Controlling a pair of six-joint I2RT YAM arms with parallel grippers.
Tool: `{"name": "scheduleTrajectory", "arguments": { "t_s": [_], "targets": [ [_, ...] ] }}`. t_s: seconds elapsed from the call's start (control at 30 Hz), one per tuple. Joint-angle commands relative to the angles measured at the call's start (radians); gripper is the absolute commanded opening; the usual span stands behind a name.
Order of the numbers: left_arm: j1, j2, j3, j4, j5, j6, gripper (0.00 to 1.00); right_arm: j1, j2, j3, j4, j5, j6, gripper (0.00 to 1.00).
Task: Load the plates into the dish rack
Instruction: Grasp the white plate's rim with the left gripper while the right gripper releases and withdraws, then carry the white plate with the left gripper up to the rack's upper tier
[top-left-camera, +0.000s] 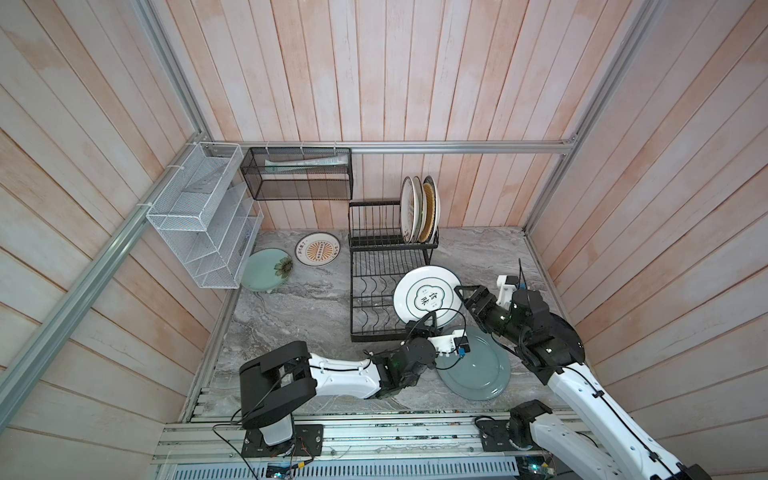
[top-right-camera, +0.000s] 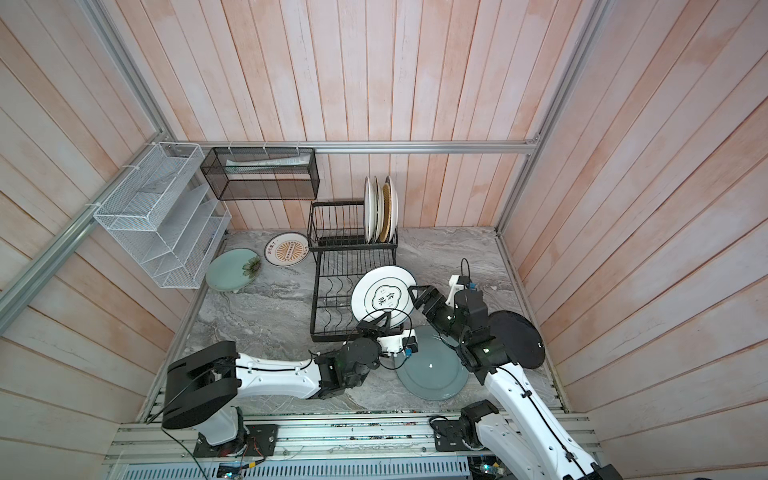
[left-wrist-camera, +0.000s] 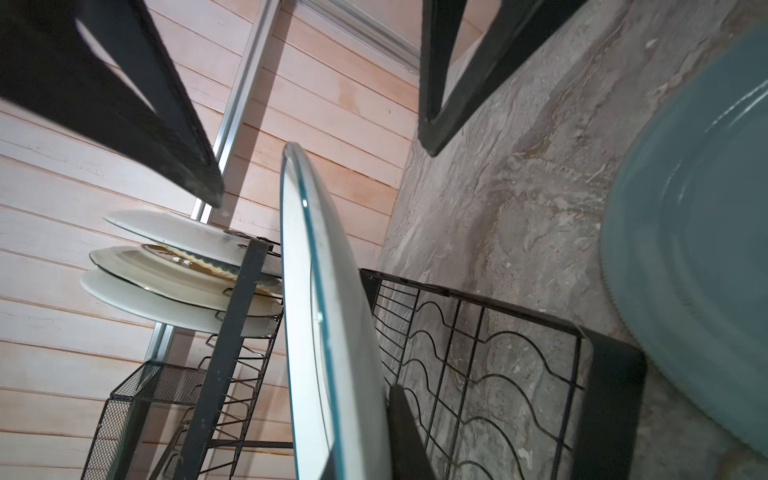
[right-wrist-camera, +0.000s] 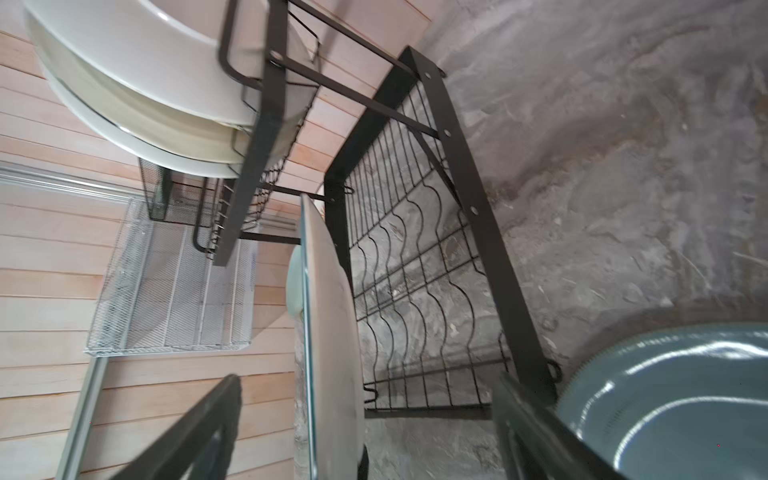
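White ringed plate (top-left-camera: 426, 297) tilts, pinched in left claw (top-left-camera: 429, 321).

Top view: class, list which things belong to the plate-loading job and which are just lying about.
Job: dish rack, ringed white plate, grey-blue plate, green plate, sunburst plate, black plate, racked plates.
Lying about: black mesh basket, white mesh organizer.

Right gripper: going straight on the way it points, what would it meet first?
The white plate: its rim stands between the fingers of the open right gripper, so probably almost at once.
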Motion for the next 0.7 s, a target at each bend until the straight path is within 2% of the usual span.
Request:
{"name": "scheduleTrajectory", "arguments": {
  "t_s": [0.0,0.13,0.33,0.43,0.53,0.67],
  "targets": [
    [-0.028,-0.110,-0.035,-0.129,0.027,-0.153,0.00,-0.003,0.006,0.057,0.097,0.046,-0.123,0.98],
    [-0.067,-0.260,-0.068,-0.337,0.103,-0.300,0.00,-0.007,0.016,0.065,0.162,0.054,-0.207,0.98],
    [-0.098,-0.550,-0.062,-0.621,0.282,-0.543,0.00,-0.012,0.014,-0.006,0.266,0.046,-0.284,0.98],
    [-0.098,-0.681,-0.037,-0.664,0.286,-0.610,0.00,-0.015,0.011,-0.053,0.304,0.041,-0.308,0.98],
    [-0.095,-0.786,-0.002,-0.618,0.259,-0.642,0.00,-0.017,0.005,-0.112,0.370,0.015,-0.328,0.98],
    [-0.032,-0.807,0.111,-0.590,0.248,-0.744,0.00,-0.015,-0.005,-0.210,0.518,-0.078,-0.339,0.98]
  ]
}}
